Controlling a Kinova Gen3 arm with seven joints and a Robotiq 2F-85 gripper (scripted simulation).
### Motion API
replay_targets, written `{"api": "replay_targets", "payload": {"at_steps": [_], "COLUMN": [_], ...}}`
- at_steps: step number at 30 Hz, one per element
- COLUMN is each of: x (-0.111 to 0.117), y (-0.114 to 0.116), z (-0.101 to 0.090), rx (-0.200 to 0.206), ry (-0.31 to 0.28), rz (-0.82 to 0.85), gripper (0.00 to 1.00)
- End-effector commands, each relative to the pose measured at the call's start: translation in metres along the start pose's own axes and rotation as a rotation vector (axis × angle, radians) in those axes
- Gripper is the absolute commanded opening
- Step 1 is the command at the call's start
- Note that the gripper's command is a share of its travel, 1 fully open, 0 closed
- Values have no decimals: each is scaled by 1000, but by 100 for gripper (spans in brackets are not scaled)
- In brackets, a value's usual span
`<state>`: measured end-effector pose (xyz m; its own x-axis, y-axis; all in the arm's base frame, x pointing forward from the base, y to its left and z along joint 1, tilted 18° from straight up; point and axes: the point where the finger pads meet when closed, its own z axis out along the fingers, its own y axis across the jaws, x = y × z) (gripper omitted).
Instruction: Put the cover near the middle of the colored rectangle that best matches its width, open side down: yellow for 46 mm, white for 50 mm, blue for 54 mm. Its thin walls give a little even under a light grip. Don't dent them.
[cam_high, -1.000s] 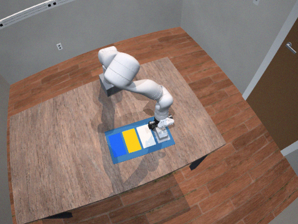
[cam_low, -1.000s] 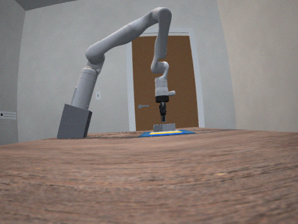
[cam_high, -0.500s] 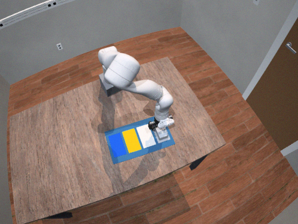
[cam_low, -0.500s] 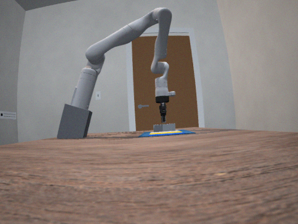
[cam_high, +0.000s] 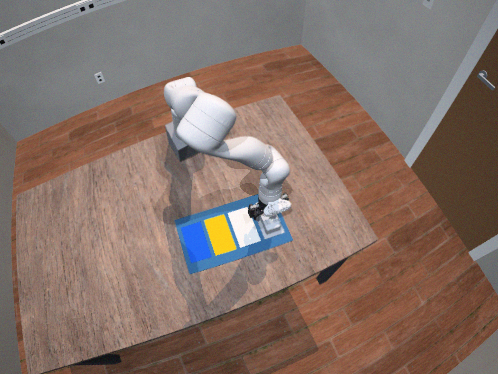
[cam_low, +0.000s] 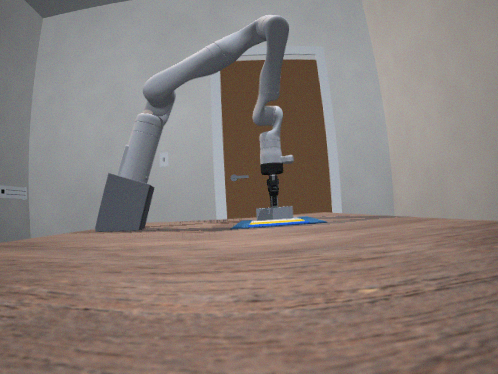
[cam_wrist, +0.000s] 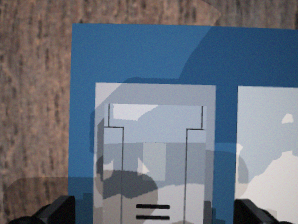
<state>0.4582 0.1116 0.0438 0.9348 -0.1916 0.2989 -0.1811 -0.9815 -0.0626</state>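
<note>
The grey cover (cam_high: 272, 227) (cam_low: 274, 213) (cam_wrist: 155, 150) stands on a pale patch (cam_wrist: 155, 92) at the right end of the blue mat (cam_high: 200, 265) (cam_low: 312, 220) (cam_wrist: 130, 55). On the mat lie a blue rectangle (cam_high: 196, 242), a yellow rectangle (cam_high: 220, 235) (cam_low: 277, 221) and a white rectangle (cam_high: 244, 229) (cam_wrist: 265, 130), the white one right beside the cover. My gripper (cam_high: 256, 211) (cam_low: 273, 200) (cam_wrist: 155, 215) is open and empty. It points straight down just above the cover. In the wrist view its fingertips show at the bottom corners, one on each side of the cover.
The arm's grey base block (cam_high: 176, 142) (cam_low: 124, 202) stands at the back of the wooden table (cam_high: 100, 225) (cam_low: 250, 300). The table's right edge is close behind the mat. A brown door (cam_low: 300, 135) stands in the wall beyond.
</note>
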Motion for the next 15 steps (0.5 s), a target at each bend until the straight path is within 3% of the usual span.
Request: {"api": "replay_targets", "payload": {"at_steps": [1,15], "x": [0,1], "y": [-3,-4], "z": [3,15], "rx": [7,7], "ry": [0,1], "rz": [6,6], "gripper": [100,100]}}
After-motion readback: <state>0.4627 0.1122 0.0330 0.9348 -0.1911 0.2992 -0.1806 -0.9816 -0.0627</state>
